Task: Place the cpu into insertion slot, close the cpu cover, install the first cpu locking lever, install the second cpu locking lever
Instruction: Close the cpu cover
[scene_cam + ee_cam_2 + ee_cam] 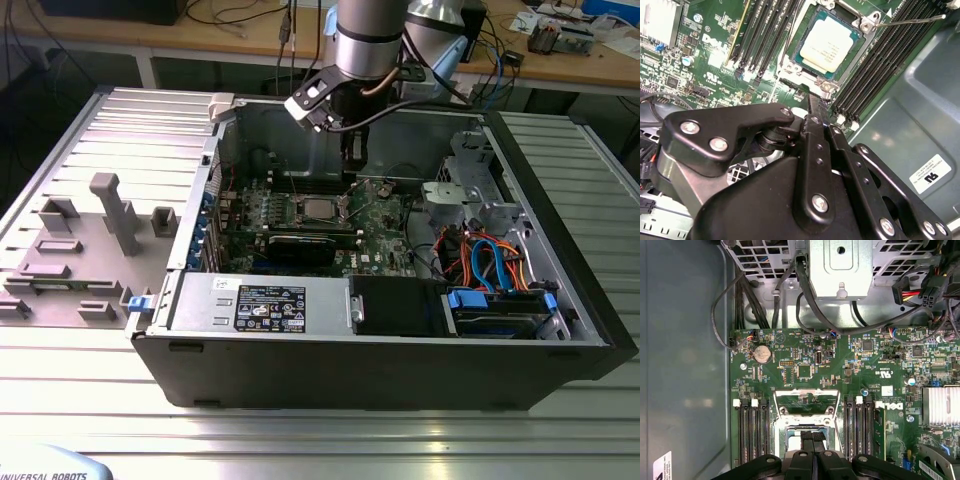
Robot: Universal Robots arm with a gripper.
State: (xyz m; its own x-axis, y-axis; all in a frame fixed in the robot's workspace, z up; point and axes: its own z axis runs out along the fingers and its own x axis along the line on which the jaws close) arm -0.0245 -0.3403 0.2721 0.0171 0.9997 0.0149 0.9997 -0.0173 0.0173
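Cpu (318,208) seated in insertion slot (866,29), mid-frame in exterior view — cpu cover (805,399) looks raised, locking lever (910,21) free; gripper (813,437) fingers together, empty.

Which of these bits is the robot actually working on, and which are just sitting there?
In the job: cpu, insertion slot, cpu cover, locking lever, claw.
Just lying about: graphics card, blue cables, coin battery, grey blocks.
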